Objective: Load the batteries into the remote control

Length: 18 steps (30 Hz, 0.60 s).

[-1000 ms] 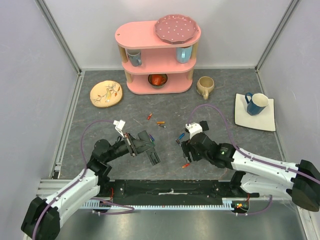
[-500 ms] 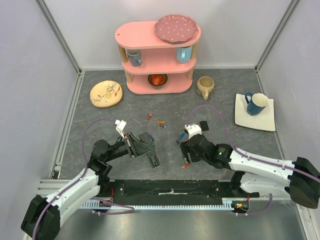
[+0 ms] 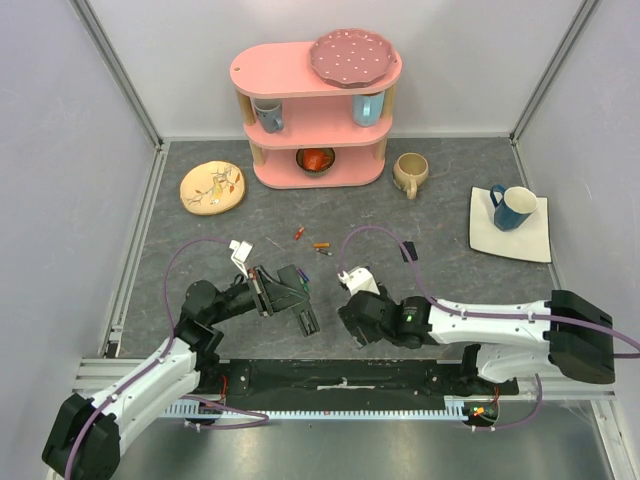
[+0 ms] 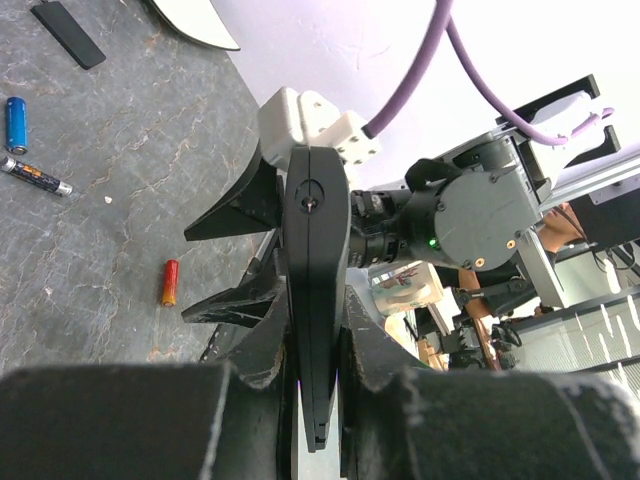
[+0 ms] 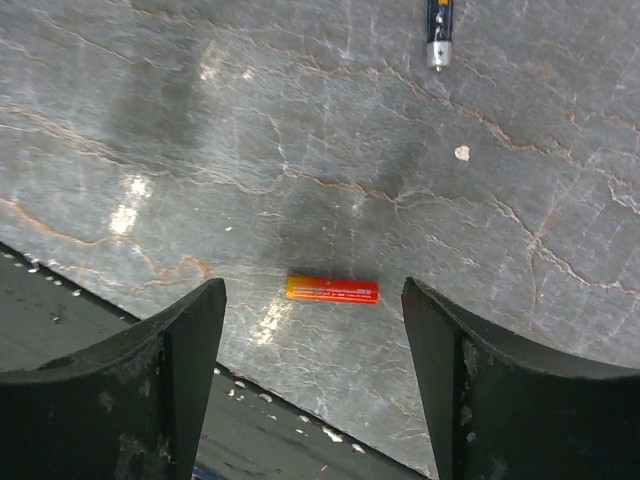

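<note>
My left gripper point(image 3: 292, 288) is shut on the remote control point(image 3: 306, 316), a slim black bar held edge-on between its fingers point(image 4: 318, 300). My right gripper point(image 3: 357, 328) hangs open just right of the remote. A red-orange battery point(image 5: 332, 290) lies flat on the table between its open fingers point(image 5: 190, 340), untouched; it shows in the left wrist view too point(image 4: 170, 282). A dark battery point(image 5: 437, 30) lies farther off. More batteries point(image 3: 321, 245) lie mid-table, among them a blue one point(image 4: 16, 122).
A small black flat piece point(image 3: 408, 250) lies right of the batteries. At the back stand a pink shelf point(image 3: 315, 110), a painted plate point(image 3: 213, 187) and a beige mug point(image 3: 410, 172). A blue mug point(image 3: 512, 207) sits on a white square plate point(image 3: 530, 245). The table's near edge point(image 5: 250, 395) is close below the red battery.
My right arm has swung left and toward the near edge, coming over the red-orange battery, jaws still open. The left arm and the remote have not moved.
</note>
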Each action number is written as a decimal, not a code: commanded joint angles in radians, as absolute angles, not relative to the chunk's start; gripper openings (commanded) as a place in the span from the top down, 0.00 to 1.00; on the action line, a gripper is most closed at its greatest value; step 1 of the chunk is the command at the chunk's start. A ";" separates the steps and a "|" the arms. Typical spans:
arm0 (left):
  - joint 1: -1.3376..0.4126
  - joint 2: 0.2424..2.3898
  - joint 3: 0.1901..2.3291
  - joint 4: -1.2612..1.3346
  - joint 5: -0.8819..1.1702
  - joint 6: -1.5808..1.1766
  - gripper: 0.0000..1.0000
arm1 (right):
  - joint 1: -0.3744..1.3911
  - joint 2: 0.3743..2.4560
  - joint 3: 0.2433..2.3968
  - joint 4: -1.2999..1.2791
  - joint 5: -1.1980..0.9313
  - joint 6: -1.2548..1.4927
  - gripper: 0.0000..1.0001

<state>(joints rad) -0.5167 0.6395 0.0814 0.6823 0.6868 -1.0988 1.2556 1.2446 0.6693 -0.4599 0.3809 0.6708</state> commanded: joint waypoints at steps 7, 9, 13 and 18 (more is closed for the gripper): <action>-0.514 0.588 0.069 0.660 0.696 -1.062 0.98 | 1.273 1.302 0.689 -0.488 0.471 0.739 0.21; -0.514 0.586 0.067 0.660 0.696 -1.062 0.98 | 1.273 1.313 0.680 -0.486 0.460 0.741 0.21; -0.514 0.584 0.067 0.660 0.698 -1.063 0.98 | 1.273 1.325 0.654 -0.453 0.431 0.741 0.21; -0.514 0.584 0.063 0.660 0.699 -1.066 0.98 | 1.275 1.318 0.634 -0.428 0.423 0.745 0.22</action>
<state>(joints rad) -0.5167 0.5926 0.0708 0.6388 0.6868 -1.0981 1.2678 1.3224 0.6472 -0.4694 0.4187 0.7174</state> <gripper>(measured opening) 0.177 0.785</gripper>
